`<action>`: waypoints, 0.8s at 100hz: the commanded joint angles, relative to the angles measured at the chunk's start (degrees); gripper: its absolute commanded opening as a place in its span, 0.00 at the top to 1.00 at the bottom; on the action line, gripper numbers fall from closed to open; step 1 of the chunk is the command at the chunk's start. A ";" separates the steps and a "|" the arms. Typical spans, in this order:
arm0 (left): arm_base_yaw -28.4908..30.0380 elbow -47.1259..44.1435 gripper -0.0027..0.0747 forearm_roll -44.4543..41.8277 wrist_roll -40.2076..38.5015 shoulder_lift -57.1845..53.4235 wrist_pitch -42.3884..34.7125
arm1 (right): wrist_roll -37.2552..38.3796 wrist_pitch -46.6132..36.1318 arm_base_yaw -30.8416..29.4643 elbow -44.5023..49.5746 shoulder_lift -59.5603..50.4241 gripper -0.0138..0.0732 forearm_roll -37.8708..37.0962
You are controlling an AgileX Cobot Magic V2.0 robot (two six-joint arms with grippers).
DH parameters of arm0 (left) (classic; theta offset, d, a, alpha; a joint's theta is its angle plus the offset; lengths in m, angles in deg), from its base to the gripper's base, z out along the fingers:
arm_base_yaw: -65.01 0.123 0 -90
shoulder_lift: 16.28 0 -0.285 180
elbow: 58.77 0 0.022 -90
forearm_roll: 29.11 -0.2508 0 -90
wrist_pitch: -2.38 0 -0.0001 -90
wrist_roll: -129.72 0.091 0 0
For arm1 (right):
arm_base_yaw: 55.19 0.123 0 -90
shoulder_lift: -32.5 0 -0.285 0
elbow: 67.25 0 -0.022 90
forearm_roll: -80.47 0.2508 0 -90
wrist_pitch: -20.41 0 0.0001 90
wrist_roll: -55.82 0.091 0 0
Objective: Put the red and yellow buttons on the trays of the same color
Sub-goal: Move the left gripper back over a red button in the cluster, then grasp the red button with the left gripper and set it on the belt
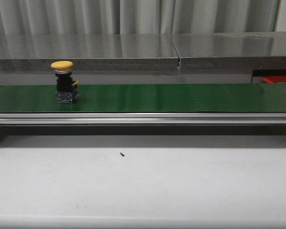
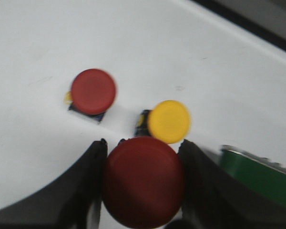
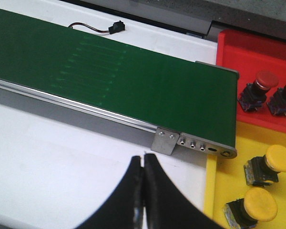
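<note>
Partly done: four buttons sit in the red tray and yellow tray. The left end effector clamps a red button; the right end effector is pressed together, empty. A yellow button rides the belt at nine o'clock.

Both grippers are matte black. The left gripper has broad, curved fingers; the right gripper has smooth fingers tapering to narrow tips.

Glossy green belt, brushed metal rail
</note>
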 commanded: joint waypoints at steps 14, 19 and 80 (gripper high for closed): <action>-7.20 1.93 0.99 -3.03 0.23 -8.81 1.45 | -0.27 -3.13 0.00 -1.49 -0.27 0.95 0.65; -8.79 1.81 0.99 -3.71 0.23 -9.07 2.45 | -0.27 -3.13 0.00 -1.49 -0.27 0.95 0.65; -14.63 -10.68 0.99 -4.45 -0.20 -12.04 -1.34 | -0.27 -3.13 0.00 -1.49 -0.27 0.95 0.65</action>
